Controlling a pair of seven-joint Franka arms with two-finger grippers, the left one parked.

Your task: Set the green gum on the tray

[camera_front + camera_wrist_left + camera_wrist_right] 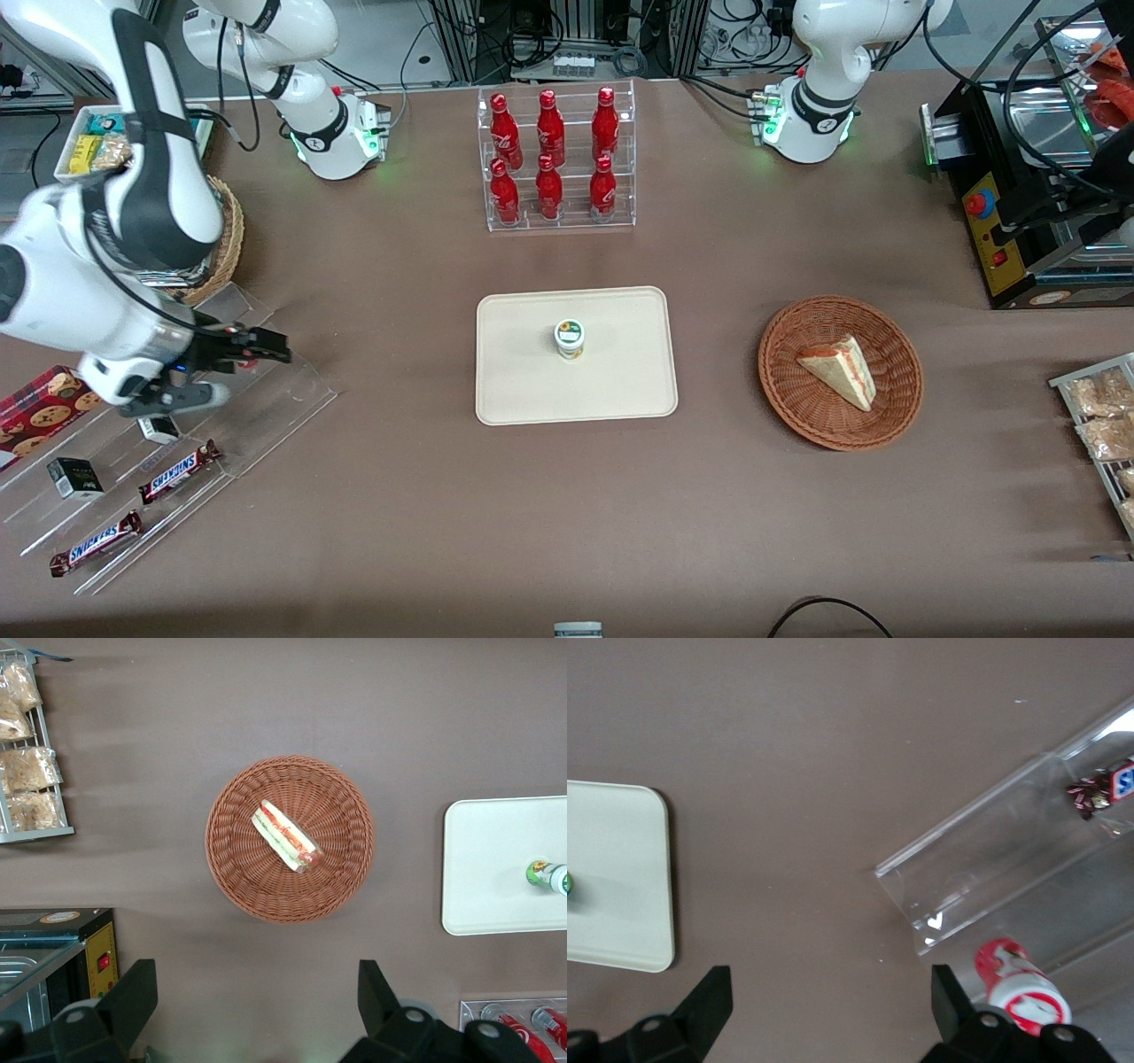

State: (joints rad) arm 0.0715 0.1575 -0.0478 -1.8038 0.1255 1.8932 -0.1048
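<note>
Open, empty claw [824, 1014] above clear rack [177, 443]; green gum [569, 338] mid-tray [532, 390].

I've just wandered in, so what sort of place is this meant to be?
Probably a lab mock-up of a snack shop: red bottles racked, Snickers bars displayed, a sandwich in a basket. The gripper, open, hovers above the clear rack; green gum stands on the tray.

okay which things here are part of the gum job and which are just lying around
Part of the job: green gum, standing on the tray; gripper, open, over the clear rack.

Lying about: red bottles, basket with sandwich, candy bars, red-lidded bottle.
</note>
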